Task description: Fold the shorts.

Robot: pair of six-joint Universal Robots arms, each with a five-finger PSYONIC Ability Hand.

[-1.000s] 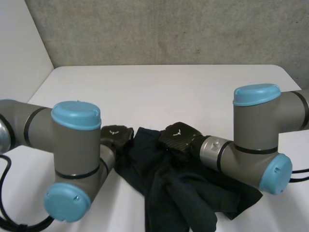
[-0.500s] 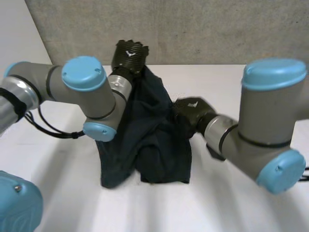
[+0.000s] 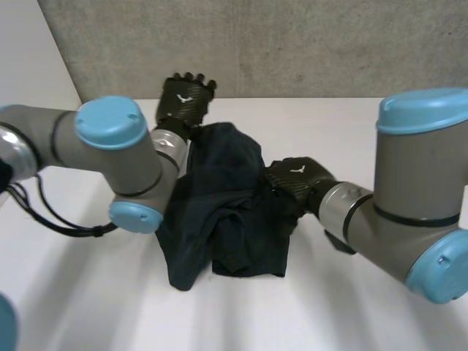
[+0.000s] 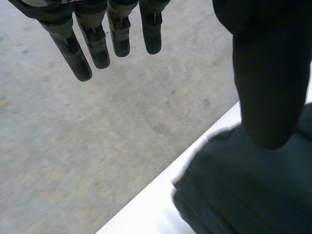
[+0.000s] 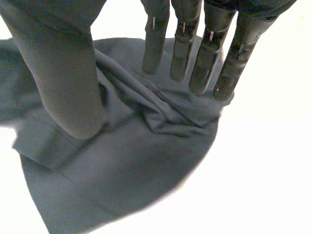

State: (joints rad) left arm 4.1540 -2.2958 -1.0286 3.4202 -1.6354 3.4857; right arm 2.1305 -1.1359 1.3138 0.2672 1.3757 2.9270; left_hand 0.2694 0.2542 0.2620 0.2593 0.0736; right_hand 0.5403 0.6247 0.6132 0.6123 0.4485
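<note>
You have the white table (image 3: 365,124) in front of a grey concrete wall (image 3: 292,44). The left arm (image 3: 110,146) reaches across from its side with the elbow bent. The right arm (image 3: 417,190) comes in low from the other side, its forearm angled towards the middle.

The dark shorts (image 3: 227,212) lie crumpled in a heap at the middle of the table, between the two arms.

Your left hand (image 3: 186,96) sits raised over the far edge of the shorts, near the wall. Its fingers (image 4: 100,46) and thumb (image 4: 268,87) are straight and spread, holding nothing, with the cloth below the thumb.

Your right hand (image 3: 296,175) is at the heap's right edge. Its fingers (image 5: 204,58) slant down at a ridge of folds, the thumb (image 5: 63,83) standing apart, nothing pinched. You cannot tell whether the fingertips touch the cloth.
</note>
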